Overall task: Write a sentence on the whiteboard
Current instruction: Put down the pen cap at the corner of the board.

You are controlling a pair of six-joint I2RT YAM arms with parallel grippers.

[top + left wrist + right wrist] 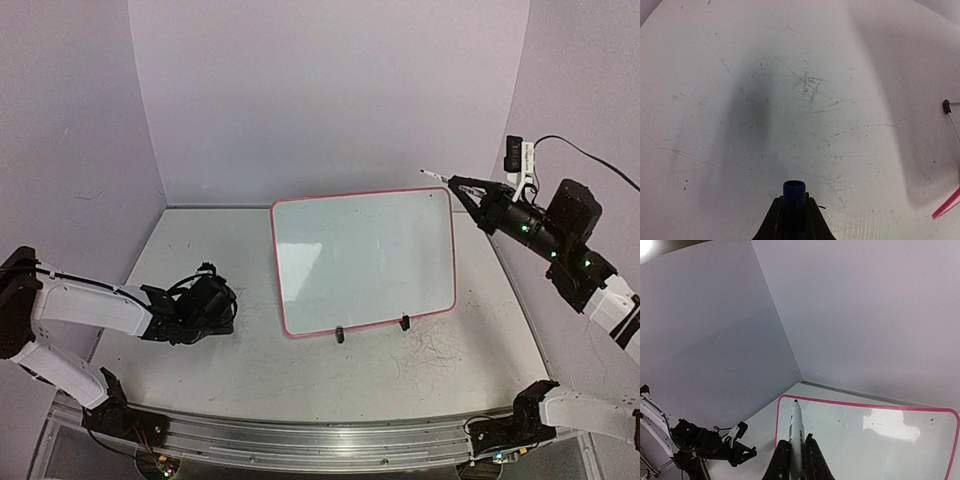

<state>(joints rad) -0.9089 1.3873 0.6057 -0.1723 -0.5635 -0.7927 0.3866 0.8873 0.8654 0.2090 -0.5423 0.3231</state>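
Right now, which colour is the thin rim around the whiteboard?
Red-pink. The whiteboard shows its rim best in the top view.

The top view looks down over the counter [440, 365]. Left wrist faces it closely; right wrist, raised, shares the whiteboard [865, 450] with top.

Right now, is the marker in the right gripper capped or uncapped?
Uncapped: the marker shows a bare dark tip beyond the right gripper, while the left gripper holds a blue cap.
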